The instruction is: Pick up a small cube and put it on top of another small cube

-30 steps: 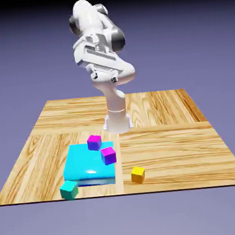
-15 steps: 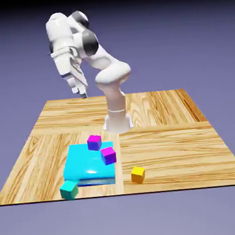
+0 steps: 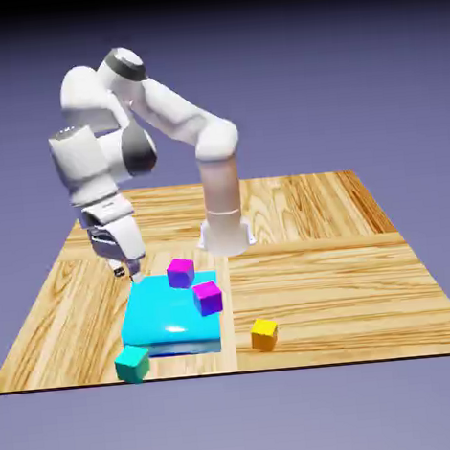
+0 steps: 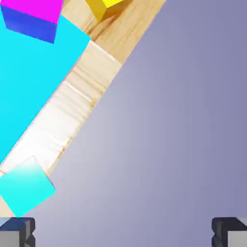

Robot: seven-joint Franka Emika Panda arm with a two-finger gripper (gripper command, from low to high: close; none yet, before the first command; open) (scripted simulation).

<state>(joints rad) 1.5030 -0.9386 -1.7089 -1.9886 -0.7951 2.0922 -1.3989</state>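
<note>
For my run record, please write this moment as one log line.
gripper: open, nothing held | teal cube: on table, ungrasped | magenta cubes: two, on cyan slab | stack: not made

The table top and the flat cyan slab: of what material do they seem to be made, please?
The table top looks like wood with a light varnish: streaky brown grain shows, in panels running different ways. The flat cyan slab seems to be glossy plastic, since it has a smooth even colour and a bright white highlight near its front edge; painted metal or glazed ceramic cannot be ruled out.
</note>
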